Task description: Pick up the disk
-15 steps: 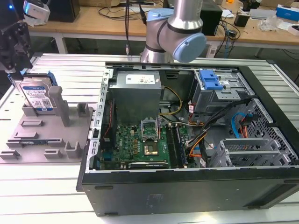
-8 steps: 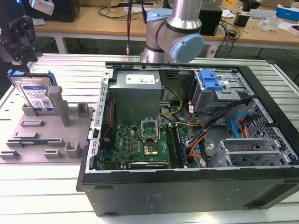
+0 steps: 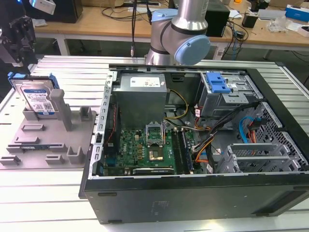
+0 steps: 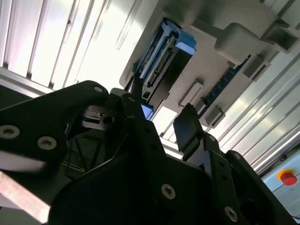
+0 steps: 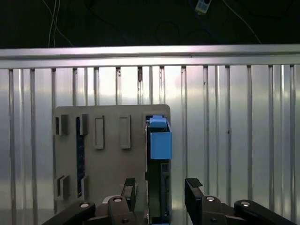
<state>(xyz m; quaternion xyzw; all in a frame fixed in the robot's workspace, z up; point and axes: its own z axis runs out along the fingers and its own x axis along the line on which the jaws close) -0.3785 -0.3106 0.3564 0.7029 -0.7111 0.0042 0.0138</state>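
The disk [image 3: 35, 96] stands on its edge in a slot of the grey fixture plate [image 3: 43, 145], at the exterior view's left. Standing upright leaves both flat faces free, which I judge to be the reason for the slot: a finger can come down on each side.

The gripper [image 3: 17, 41] hangs right above the disk, wide open and with nothing in it. In the first wrist view the disk [image 5: 157, 161] is seen edge-on, and the two fingers [image 5: 193, 186] stand one on either side of that edge, with more room between them than the disk is thick. The exterior view suggests a small gap between fingertips and the disk's top, though it is hard to tell for sure.

A grey post [image 3: 59, 104] rises from the plate just beside the disk, on the exterior view's right. It is the one thing close enough to crowd a finger. The open computer case [image 3: 193, 193] lies well apart on the slatted metal table [image 3: 38, 203], and the arm [image 3: 186, 29] rises behind it.
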